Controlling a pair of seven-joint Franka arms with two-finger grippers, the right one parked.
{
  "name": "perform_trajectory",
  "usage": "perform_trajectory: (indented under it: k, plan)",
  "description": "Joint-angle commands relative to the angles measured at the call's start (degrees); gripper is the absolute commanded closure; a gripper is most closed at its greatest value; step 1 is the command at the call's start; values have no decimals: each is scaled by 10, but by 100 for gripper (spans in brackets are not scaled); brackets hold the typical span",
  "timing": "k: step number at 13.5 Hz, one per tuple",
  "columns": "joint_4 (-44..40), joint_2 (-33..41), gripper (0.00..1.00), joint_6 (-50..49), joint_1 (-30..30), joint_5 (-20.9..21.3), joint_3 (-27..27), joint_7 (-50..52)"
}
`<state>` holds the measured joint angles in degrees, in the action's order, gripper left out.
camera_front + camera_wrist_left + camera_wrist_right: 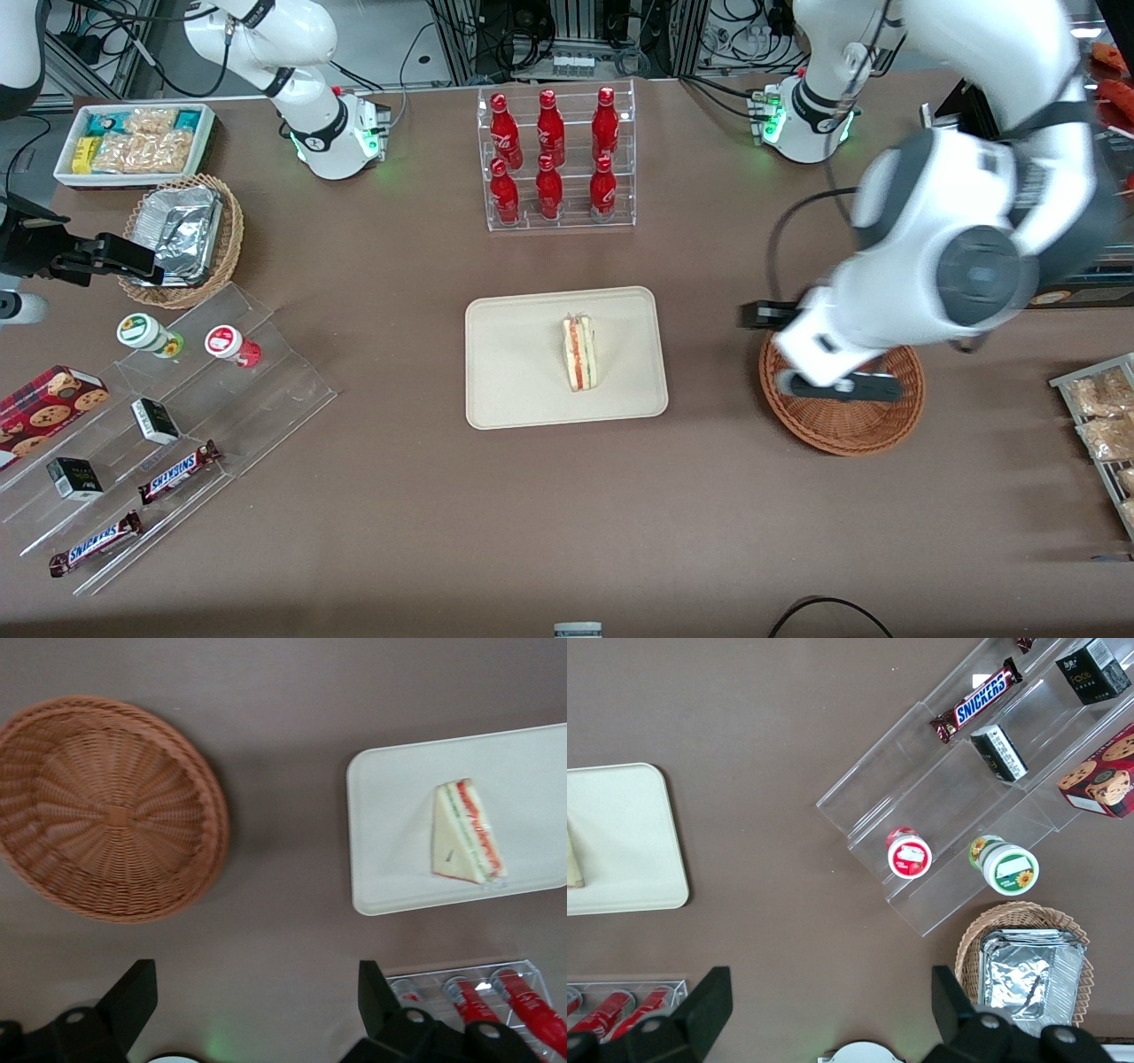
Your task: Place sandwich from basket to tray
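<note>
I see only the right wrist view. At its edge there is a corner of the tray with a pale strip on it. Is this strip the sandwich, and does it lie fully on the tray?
Observer: Yes. The sandwich lies whole on the tray, near its middle.
Operator: Thank you. And the working arm, where is it?
Observer: Its hand hovers at the round woven basket, toward the working arm's end of the table.
Operator: Does it hold something?
Observer: No. The hand is open, with nothing between its fingers.
</note>
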<state>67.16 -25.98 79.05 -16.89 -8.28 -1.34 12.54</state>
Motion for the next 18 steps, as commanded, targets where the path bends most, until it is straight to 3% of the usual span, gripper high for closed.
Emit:
perform_trajectory:
  k: [1, 5, 8, 16, 18]
  plan:
    - [74, 57, 0, 2, 46, 18, 8, -44]
    - [125, 108, 0, 1, 104, 43, 8, -93]
    - [170, 152, 0, 1, 103, 91, 9, -93]
    - [268, 266, 0, 0, 106, 101, 0, -94]
    - [271, 273, 0, -6, 133, 101, 5, -95]
